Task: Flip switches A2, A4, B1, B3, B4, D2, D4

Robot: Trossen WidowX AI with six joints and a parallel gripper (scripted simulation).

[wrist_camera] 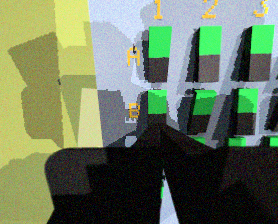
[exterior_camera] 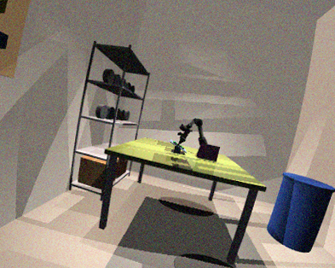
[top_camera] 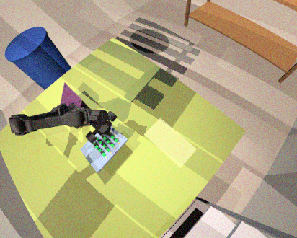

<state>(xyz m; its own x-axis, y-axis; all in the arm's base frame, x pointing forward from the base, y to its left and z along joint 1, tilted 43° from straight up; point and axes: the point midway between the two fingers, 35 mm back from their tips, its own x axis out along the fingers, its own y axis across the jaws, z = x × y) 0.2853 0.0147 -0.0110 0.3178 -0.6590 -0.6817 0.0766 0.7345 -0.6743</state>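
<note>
Pressing appears to be the step in hand, with the jaws (top_camera: 90, 136) brought together, nothing held between them, and their tips seen over the B1 switch (wrist_camera: 157, 102) in the wrist view. Whether it is being touched cannot be told. The switch panel (top_camera: 98, 166) (wrist_camera: 115, 75) is set on the yellow-green surface (top_camera: 151, 180) (exterior_camera: 161, 157), at about eight o'clock from the middle of the top view.

How many of the seven flips have been made cannot be settled: green and dark parts are shown on the switches, but the raised ends are not clearly told, and the lower rows are largely hidden by the jaws. The final lift clear is judged to be left.

In orange, "1", "2" and "3" are printed at twelve o'clock, and "A" and "B" towards nine o'clock. No brand can be read.
</note>
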